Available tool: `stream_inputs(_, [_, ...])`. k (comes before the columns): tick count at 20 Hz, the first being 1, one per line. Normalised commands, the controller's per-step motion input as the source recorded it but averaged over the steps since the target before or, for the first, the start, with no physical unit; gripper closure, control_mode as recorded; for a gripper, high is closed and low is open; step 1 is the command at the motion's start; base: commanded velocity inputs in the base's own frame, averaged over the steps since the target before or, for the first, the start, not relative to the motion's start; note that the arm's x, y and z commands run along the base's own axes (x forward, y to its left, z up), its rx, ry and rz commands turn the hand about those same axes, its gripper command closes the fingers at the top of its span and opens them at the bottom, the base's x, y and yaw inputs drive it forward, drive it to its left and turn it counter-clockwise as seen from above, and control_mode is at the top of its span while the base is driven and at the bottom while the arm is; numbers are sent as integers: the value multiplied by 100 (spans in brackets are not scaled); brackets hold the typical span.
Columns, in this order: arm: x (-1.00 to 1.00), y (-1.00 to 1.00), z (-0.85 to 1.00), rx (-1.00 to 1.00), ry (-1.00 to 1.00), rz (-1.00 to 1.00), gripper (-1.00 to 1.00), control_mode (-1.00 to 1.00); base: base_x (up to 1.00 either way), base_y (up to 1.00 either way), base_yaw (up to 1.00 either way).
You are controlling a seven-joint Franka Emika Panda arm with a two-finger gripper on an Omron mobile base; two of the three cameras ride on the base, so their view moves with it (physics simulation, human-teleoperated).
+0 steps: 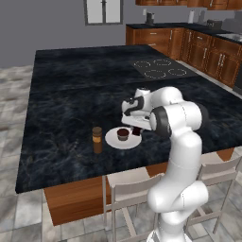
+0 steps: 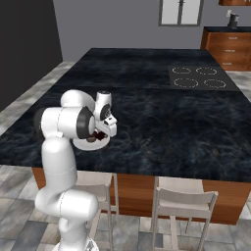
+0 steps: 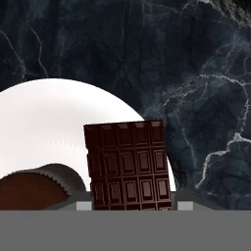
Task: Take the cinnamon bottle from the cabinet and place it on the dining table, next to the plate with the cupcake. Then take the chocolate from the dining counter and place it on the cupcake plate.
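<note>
Arm bent over the near edge of the black marbled tabletop [image 1: 71,94], wrist turned down toward the white plate [image 1: 113,140]. End effector [image 1: 136,129] sits just above the plate's right side in left base view; in right base view it shows at [image 2: 100,135], partly behind the forearm.

Hand view: chocolate [image 3: 128,164] upright between the finger tips, grid of squares facing the cam, lower end running into the grey band. End effector fingers wide apart, about the bar's width, with the bar between them, holding it. Bar overlaps the plate [image 3: 59,122] rim on the right side; can't tell if its lower end touches the plate.

Cupcake [image 1: 123,134] on the plate, roughly centre, just left of the end effector. In hand view the cupcake [image 3: 34,186] is at lower left w/ ridged wrapper edge, beside the chocolate, small gap between them.

Cinnamon bottle [image 1: 97,140] upright on the tabletop, just left of the plate, near but not touching, tan band visible round the middle.

Cooktop rings [image 1: 158,67] on the far right part of the tabletop, well apart from the plate. Two light chairs [image 1: 134,196] tucked under the near edge, by the robot base. Wooden lower cabinets [image 1: 189,47] along the back wall, window [image 1: 103,11] at top. Right base view: plate [image 2: 83,144] mostly hidden by the arm.
</note>
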Motion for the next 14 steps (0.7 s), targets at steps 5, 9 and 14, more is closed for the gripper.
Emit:
stream_inputs(5, [0, 9, -16, 0, 0, 12, 100, -100, 0, 0, 0])
stream_inputs(9, [0, 8, -7, 0, 0, 11, 100, -100, 0, 0, 0])
stream_inputs(14, [0, 0, 0, 0, 0, 8, -100, -100, 0, 0, 0])
